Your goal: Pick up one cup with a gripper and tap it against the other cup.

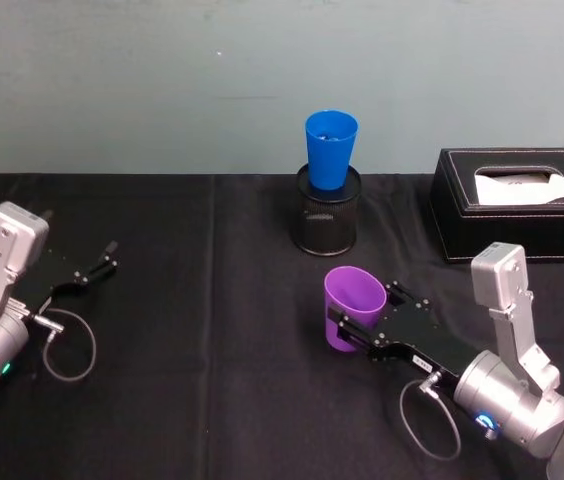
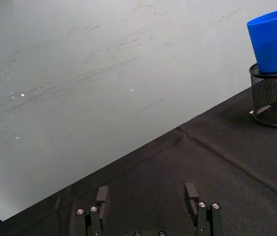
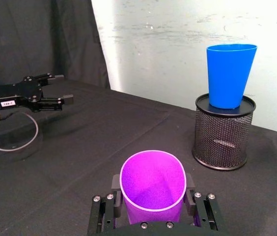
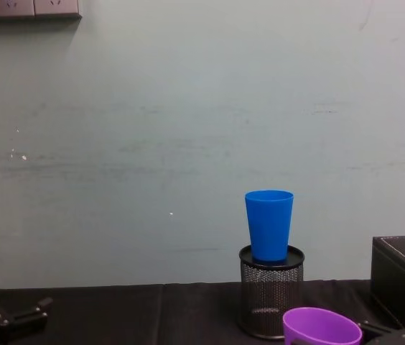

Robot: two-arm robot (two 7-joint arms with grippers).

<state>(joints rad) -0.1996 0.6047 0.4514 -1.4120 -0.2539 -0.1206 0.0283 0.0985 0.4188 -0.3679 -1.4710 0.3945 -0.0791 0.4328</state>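
The purple cup (image 1: 353, 305) sits between the fingers of my right gripper (image 1: 348, 322), which is shut on its sides near the table's front right. The cup leans slightly, and its open mouth (image 3: 152, 180) faces the right wrist camera. Its rim (image 4: 321, 327) shows at the bottom of the chest view. The blue cup (image 1: 330, 150) stands upright on a black wire-mesh pen holder (image 1: 327, 215) at the back centre, well beyond the purple cup and apart from it. My left gripper (image 1: 105, 258) rests open at the left, holding nothing.
A black tissue box (image 1: 517, 200) stands at the back right, close to the right of the pen holder. Black cloth covers the table (image 1: 212, 380). A pale wall rises directly behind the table's far edge.
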